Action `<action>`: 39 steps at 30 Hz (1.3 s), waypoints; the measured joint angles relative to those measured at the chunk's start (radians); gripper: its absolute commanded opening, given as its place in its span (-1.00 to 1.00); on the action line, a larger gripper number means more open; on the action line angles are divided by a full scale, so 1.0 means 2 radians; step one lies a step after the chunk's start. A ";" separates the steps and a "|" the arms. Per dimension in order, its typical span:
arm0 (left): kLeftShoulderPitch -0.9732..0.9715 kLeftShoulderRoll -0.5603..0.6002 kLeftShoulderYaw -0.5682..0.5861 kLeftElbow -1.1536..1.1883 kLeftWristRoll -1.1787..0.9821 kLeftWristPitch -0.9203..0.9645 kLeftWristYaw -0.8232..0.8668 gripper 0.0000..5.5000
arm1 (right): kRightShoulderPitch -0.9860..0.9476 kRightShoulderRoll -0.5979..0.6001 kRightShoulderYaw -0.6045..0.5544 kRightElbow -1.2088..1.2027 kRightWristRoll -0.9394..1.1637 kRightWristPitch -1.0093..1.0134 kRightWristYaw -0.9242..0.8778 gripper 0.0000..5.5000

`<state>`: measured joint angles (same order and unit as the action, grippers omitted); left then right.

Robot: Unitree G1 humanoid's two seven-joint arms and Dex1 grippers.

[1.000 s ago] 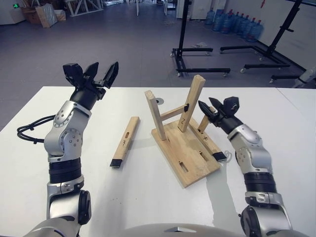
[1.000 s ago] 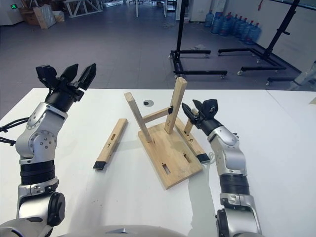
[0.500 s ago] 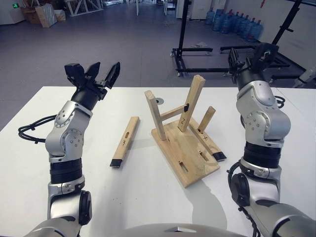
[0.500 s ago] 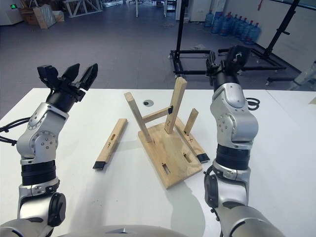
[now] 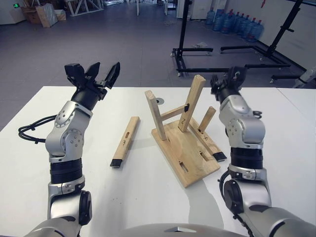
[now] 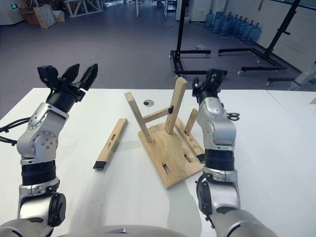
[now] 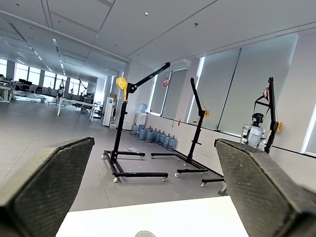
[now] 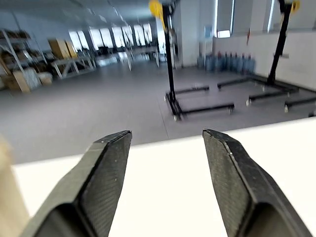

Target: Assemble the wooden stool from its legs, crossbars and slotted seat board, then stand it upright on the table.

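Right tool partly open over white table.

Bright, even indoor light falls from overhead onto a white table, which looks pale and nearly uniform. A narrow, soft shadow edges the seat board. An upright leg throws only faint shade toward the loose leg. The grey floor behind the table is dimmer, with a dull sheen. In the left wrist view, shaded windows glow softly and the ceiling is evenly lit. In the right wrist view, far windows are washed out to white and the tabletop glares pale.
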<state>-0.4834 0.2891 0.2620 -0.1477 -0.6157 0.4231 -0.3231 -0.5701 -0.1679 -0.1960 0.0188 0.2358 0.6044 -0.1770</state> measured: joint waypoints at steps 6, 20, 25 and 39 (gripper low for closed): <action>0.003 0.000 0.001 0.000 0.001 0.000 0.001 0.63 | 0.030 0.016 -0.007 0.044 0.002 -0.075 0.025 -0.04; 0.170 0.034 0.074 -0.147 -0.215 0.141 -0.012 0.63 | 0.129 -0.319 -0.206 -0.175 0.220 0.182 0.329 -0.04; 0.295 0.065 0.032 -0.219 -0.213 0.182 -0.023 0.70 | 0.382 -0.297 -0.149 -0.171 0.193 0.112 0.478 -0.02; 0.293 0.032 -0.088 -0.241 -0.046 0.142 0.055 0.96 | 0.275 -0.196 0.007 -0.090 0.097 0.041 0.370 0.50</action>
<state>0.1032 0.3537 0.0859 -0.6292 -0.7067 0.7064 -0.2138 -0.0196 -0.5608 -0.1815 -0.1603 0.4299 0.6858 0.5638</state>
